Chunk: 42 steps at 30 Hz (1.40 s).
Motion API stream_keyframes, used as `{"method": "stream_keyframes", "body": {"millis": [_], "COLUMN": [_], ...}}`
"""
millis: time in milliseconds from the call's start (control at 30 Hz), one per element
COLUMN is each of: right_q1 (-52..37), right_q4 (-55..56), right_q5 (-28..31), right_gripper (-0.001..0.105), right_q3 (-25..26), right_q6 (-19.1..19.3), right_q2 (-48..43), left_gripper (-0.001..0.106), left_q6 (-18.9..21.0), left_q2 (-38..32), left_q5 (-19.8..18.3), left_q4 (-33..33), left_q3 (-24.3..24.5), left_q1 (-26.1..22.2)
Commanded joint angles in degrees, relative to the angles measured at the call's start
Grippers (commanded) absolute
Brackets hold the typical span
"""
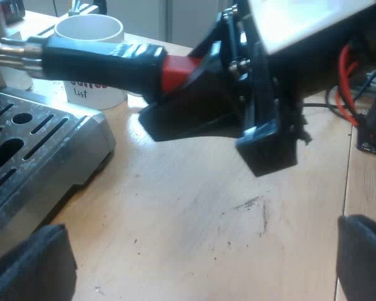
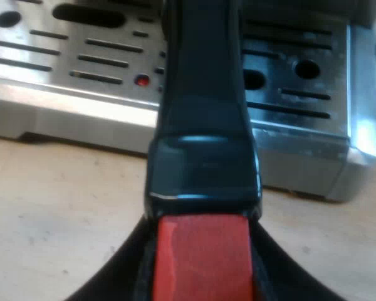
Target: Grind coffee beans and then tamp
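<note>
1. Your right gripper is clamped on the red end of the holder's handle, which reaches over the machine's drip tray.
2. Your left gripper hangs over the table, jaws wide and holding nothing.

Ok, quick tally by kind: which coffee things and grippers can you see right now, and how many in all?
espresso machine: 1
metal holder, dark handle ending in red: 1
white mug: 1
grippers: 2, left gripper open over the table, right gripper shut on the metal holder's red end
total: 5
</note>
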<state>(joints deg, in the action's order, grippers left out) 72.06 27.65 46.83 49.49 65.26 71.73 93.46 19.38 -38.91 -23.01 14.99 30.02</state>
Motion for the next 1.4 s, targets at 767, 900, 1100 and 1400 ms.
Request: {"method": "stream_keyframes", "body": {"millis": [767,900,1100,1400], "right_q1": [4.2,4.2,4.2,4.2], "right_q4": [3.5,-2.2,-9.0,-17.0], "right_q5": [-15.8,-20.3,-21.6,-22.7], "right_gripper": [0.0,0.0,0.0,0.0], "right_q3": [-9.7,-13.7,-19.6,-25.8], "right_q6": [19.9,22.8,23.6,23.4], "right_q2": [-18.9,-18.9,-18.8,-15.5], "left_gripper": [0.086,0.086,0.086,0.086], "left_q6": [-2.6,-2.6,-2.6,-2.6], "left_q2": [-0.3,-0.3,-0.4,-0.4], "left_q5": [2.7,6.5,10.9,13.5], "left_q4": [-29.1,-32.6,-36.4,-36.3], "left_q3": [18.3,21.7,23.2,20.5], "left_q1": [0.3,0.3,0.3,0.3]}}
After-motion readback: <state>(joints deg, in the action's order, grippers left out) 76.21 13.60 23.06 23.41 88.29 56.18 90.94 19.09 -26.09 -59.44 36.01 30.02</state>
